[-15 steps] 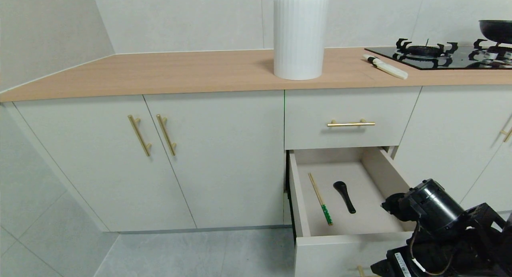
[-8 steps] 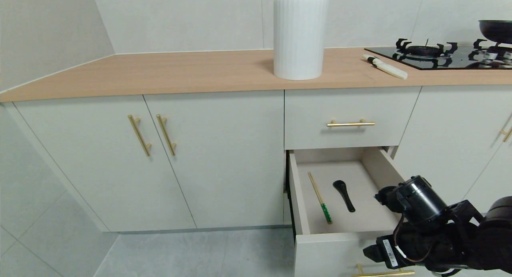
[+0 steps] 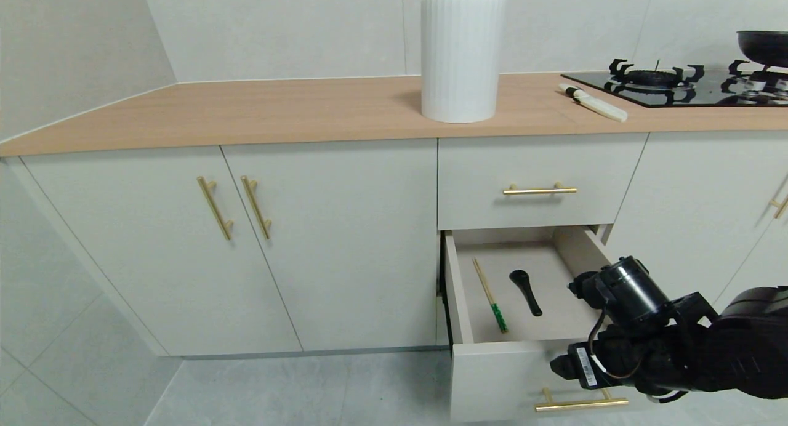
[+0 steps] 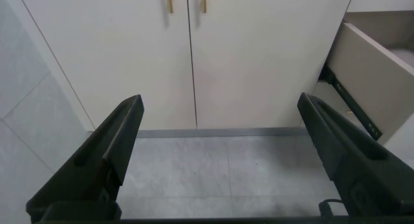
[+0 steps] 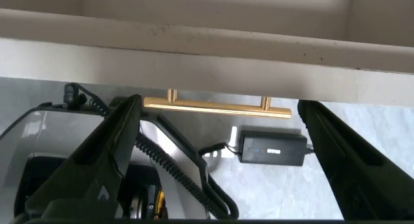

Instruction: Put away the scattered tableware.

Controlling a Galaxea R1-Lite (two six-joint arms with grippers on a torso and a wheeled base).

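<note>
— Wood-grain countertop (image 3: 277,109) above, and below it the low pale drawer (image 3: 458,290) stands pulled out. The green-tipped wooden chopsticks (image 3: 489,295) and the black plastic spoon (image 3: 525,292) lie inside, side by side but apart.
— Right gripper (image 5: 218,111) sits at the drawer front, fingers spread and gripping nothing, just by the brass bar handle (image 3: 566,405).
— Danger here?
— A hard shove, I'd say: both pieces could slide to the back. A spread finger might also snag that bar.
— And the left gripper (image 4: 218,104)?
— Released too, empty, low over the grey floor tiles (image 4: 213,166). Bigger worry: the cream-bladed knife (image 3: 594,102) lies on the countertop beside the black gas hob (image 3: 677,87). Close up now and it may get left out.
</note>
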